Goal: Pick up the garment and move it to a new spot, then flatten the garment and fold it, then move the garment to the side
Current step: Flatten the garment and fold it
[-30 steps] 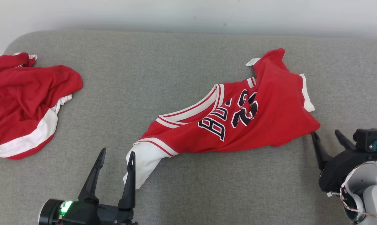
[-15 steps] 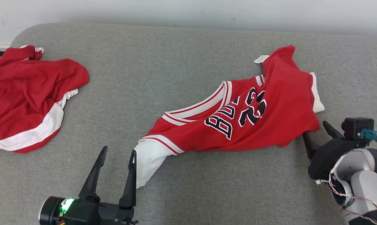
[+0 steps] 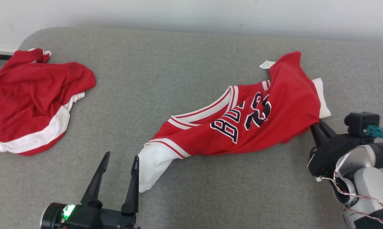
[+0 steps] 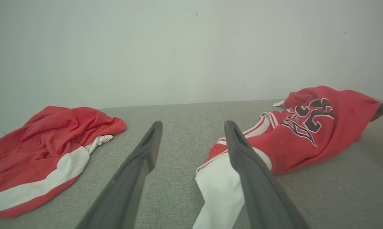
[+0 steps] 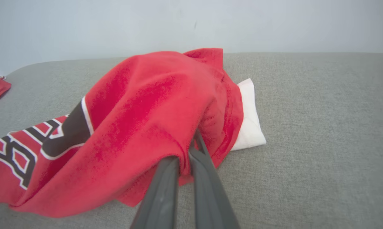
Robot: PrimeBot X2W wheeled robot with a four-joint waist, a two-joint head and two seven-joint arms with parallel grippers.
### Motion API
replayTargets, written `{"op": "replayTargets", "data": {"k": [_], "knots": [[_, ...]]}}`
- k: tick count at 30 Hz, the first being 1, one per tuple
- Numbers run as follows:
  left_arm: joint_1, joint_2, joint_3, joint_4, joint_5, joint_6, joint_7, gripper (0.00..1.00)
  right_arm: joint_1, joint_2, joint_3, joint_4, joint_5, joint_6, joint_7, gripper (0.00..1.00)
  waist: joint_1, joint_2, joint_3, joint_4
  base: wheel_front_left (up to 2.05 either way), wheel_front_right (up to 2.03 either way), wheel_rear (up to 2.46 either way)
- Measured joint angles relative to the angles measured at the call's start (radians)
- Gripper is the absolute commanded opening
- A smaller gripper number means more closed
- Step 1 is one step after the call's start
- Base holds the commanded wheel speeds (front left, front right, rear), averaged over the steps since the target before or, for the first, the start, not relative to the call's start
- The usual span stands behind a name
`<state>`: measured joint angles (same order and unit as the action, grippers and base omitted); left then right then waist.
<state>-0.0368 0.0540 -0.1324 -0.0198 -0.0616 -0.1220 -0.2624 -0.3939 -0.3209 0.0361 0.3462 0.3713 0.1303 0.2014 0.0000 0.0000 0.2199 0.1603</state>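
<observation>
Your right gripper [image 3: 316, 126] has its two long dark fingers closed together on the right edge of the crumpled red basketball jersey with white trim and black lettering [image 3: 258, 127]. In your right wrist view, the red cloth [image 5: 140, 121] bunches over the pinched fingers [image 5: 166, 187], and a white fold pokes out beyond it. The jersey lies stretched slantwise across the right half of the grey fabric-covered surface [image 3: 178, 63], and its white end points toward your left gripper [image 3: 121, 156]. That gripper stands with its fingers spread wide and holds nothing. The finger nearer the jersey sits just beside the white end; you cannot tell whether they touch. A second rumpled red garment with a white band [image 3: 35, 95] lies well apart at the far left.
</observation>
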Motion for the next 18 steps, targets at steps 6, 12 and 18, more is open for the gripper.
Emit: {"op": "replayTargets", "data": {"k": [6,12,18], "knots": [[0.013,-0.001,0.006,0.000,0.000,0.003,0.000,1.00,0.076,-0.001,-0.049,-0.200,0.008,0.000,0.002,0.00,0.0000,0.0000,-0.020,-0.018,0.00,0.00,0.00],[0.027,-0.001,0.013,-0.001,0.000,0.008,0.000,1.00,0.239,0.011,-0.160,-0.527,-0.006,0.000,0.160,0.00,-0.0001,0.0000,-0.041,-0.040,0.00,0.00,0.00],[0.033,-0.001,0.015,-0.004,0.000,0.008,0.000,1.00,0.410,0.050,-0.283,-0.823,-0.044,0.000,0.364,0.00,-0.0001,0.0000,-0.051,-0.060,0.00,0.00,0.00]]}}
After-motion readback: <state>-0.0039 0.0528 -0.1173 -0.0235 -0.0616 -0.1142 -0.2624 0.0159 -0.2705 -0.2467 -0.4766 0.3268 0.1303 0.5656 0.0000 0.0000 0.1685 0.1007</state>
